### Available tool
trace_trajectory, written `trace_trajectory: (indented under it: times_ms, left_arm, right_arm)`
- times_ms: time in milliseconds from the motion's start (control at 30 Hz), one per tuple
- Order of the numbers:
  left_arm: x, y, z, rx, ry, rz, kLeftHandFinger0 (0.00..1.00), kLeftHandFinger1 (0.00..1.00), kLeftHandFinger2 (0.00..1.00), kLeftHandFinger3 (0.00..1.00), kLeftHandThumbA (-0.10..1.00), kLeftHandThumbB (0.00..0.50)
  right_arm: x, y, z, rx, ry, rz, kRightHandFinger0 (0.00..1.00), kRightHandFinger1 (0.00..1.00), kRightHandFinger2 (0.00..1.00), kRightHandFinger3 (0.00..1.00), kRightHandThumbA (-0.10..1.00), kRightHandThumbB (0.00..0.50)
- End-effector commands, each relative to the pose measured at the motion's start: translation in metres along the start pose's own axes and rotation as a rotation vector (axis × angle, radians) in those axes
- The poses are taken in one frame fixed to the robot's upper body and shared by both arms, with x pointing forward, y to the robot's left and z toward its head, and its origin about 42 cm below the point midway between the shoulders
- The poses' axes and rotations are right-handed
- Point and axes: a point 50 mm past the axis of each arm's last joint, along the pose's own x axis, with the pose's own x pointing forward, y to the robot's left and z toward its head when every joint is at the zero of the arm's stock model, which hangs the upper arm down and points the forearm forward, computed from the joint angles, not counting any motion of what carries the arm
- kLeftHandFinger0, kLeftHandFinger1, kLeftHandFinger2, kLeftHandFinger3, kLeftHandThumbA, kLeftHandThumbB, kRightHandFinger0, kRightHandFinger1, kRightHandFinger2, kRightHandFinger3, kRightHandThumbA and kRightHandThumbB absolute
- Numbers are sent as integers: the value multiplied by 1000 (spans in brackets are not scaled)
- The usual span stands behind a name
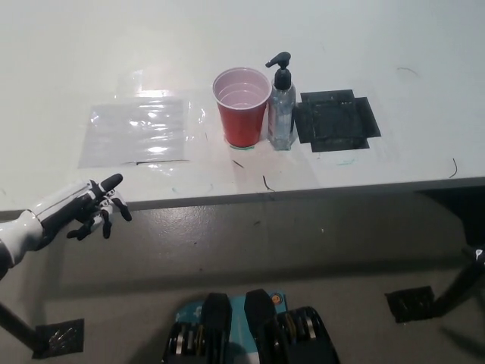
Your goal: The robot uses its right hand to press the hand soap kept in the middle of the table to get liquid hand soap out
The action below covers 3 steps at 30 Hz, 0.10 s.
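A clear hand soap bottle (pixel 281 114) with a black pump stands upright in the middle of the white table (pixel 227 45). It touches the right side of a red cup (pixel 242 110). My white left hand (pixel 79 211) hovers at the lower left, just off the table's front edge, open with nothing in it. Only a small dark sliver of my right hand (pixel 478 256) shows at the right border, below table level and far from the bottle.
A clear plastic sheet (pixel 136 130) lies left of the cup. A black square mat (pixel 336 120) lies right of the bottle. The table's front edge (pixel 303 191) runs across the middle, with grey floor below it.
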Motion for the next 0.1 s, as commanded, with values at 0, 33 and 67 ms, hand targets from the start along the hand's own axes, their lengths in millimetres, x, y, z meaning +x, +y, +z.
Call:
trace_trajectory:
  times_ms: [0,33,67]
  left_arm:
    - [0,17,16,43,-30,61,30,88,254,588,1000,276]
    - [0,17,15,37,-29,58,30,90,257,590,1000,270]
    - [0,17,15,37,-29,58,30,90,257,590,1000,270]
  right_arm:
    - [12,-9,20,16,-64,1,1000,1000,1000,1000,1000,434]
    - [12,-9,20,21,-65,5,1000,1000,1000,1000,1000,430]
    - [12,-9,20,21,-65,5,1000,1000,1000,1000,1000,430]
